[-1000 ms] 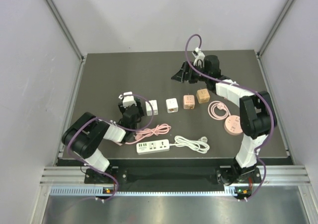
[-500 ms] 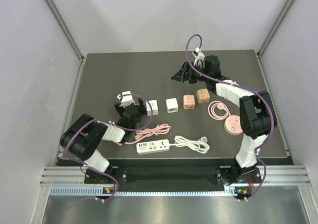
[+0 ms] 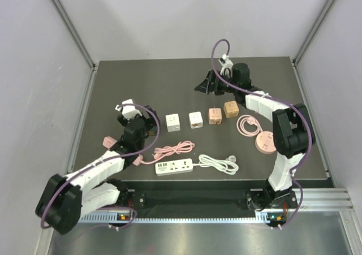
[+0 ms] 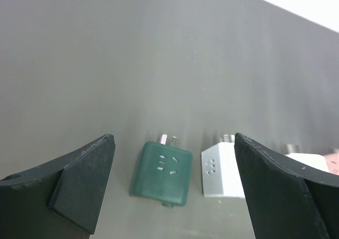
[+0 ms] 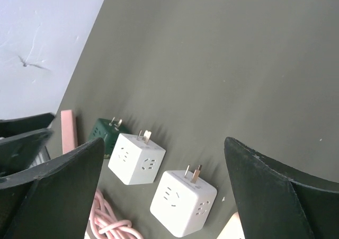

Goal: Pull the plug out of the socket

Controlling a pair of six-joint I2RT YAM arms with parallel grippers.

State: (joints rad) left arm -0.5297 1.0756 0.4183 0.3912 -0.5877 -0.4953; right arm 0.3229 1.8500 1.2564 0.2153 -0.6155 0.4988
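We see one dark bench [image 3: 141,80] with two arms over it. The left arm [image 3: 96,170] covers what lies under it, so from above we cannot make out the green plug cube [image 4: 161,173]. The left claw [image 4: 173,142] hangs with its fingers wide apart and nothing between them. The right claw [image 5: 164,142], over the far half of the bench, is likewise spread and empty. Toward the front lie one white power strip [image 3: 174,166], one round pink socket [image 3: 264,143], two coils of pink cable [image 3: 172,149] and one white cable [image 3: 219,163]; whether any lead sits in the strip we cannot tell. We count five cubes. The green one, prongs bare, lies just beside a white socket cube [image 4: 222,171] with a gap between them. A second white cube [image 3: 195,119] is half hidden behind a finger in the left wrist view, and there is a peach cube [image 3: 215,116] and a tan cube [image 3: 230,108]. One long pink power strip lies at the left.
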